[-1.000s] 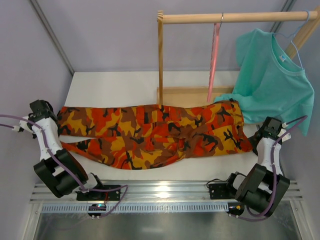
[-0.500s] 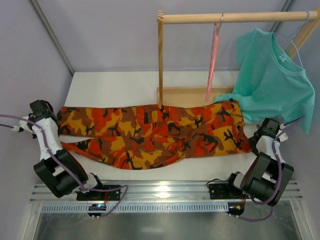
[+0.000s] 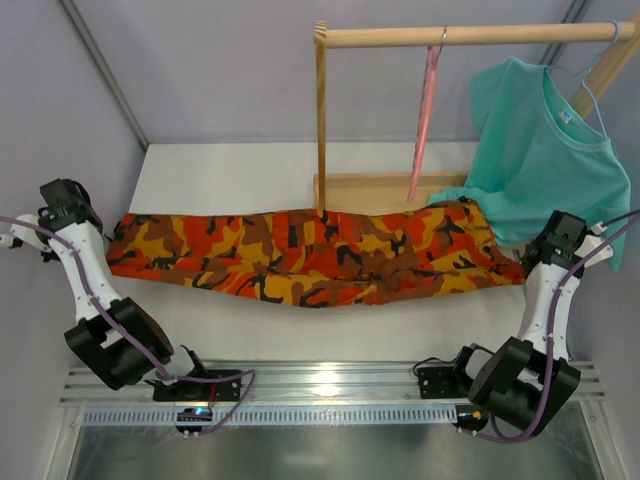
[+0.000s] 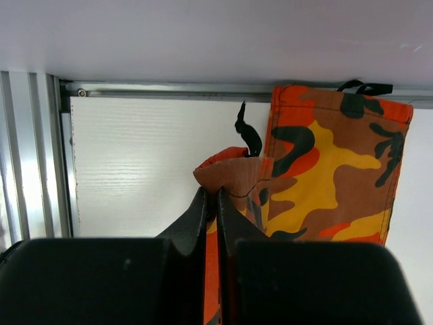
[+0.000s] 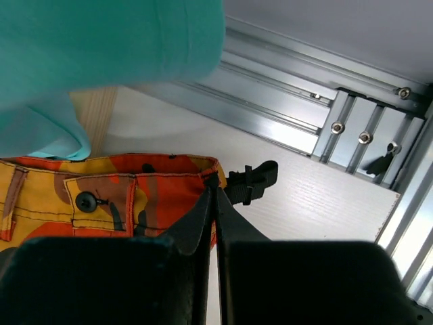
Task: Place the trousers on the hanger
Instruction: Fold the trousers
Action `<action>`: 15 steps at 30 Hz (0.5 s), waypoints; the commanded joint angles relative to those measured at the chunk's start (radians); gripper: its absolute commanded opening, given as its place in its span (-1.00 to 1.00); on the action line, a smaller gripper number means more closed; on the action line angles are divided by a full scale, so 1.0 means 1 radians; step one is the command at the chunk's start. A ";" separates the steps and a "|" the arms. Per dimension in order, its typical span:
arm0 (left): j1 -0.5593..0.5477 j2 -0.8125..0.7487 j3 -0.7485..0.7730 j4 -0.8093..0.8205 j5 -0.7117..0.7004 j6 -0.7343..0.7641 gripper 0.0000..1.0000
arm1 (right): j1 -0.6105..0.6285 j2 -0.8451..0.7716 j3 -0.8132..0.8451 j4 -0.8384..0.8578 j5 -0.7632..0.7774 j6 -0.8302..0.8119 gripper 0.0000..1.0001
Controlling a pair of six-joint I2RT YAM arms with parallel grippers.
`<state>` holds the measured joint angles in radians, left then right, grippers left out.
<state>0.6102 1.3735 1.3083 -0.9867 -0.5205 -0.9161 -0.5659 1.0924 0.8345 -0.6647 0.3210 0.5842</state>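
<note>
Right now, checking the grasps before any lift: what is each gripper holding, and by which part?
Both hold the trousers: the left gripper pinches a bunched leg cuff, the right gripper pinches the waistband edge.

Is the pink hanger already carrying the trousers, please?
No, the hanger hangs bare on the wooden rail while the trousers stretch across the table.

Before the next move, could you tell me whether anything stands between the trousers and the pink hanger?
Nothing lies directly between the trousers and the hanger, which hangs behind them. The rack's wooden post stands at their far edge, left of the hanger, and the teal T-shirt hangs over their waist end.
</note>
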 commanded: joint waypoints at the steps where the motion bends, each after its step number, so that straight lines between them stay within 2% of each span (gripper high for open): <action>1: 0.005 0.044 0.097 -0.021 -0.119 -0.041 -1.00 | -0.008 -0.022 0.096 -0.048 0.125 -0.024 -0.93; 9: 0.000 0.180 0.258 -0.107 -0.164 -0.066 -0.99 | -0.008 -0.017 0.173 -0.070 0.162 -0.056 -0.92; 15: -0.087 0.292 0.258 -0.093 -0.243 -0.040 -0.99 | -0.006 -0.011 0.158 -0.038 0.078 -0.069 -0.92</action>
<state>0.5587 1.6268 1.5391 -1.1137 -0.6353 -0.9565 -0.5648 1.0851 0.9573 -0.7925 0.3672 0.5465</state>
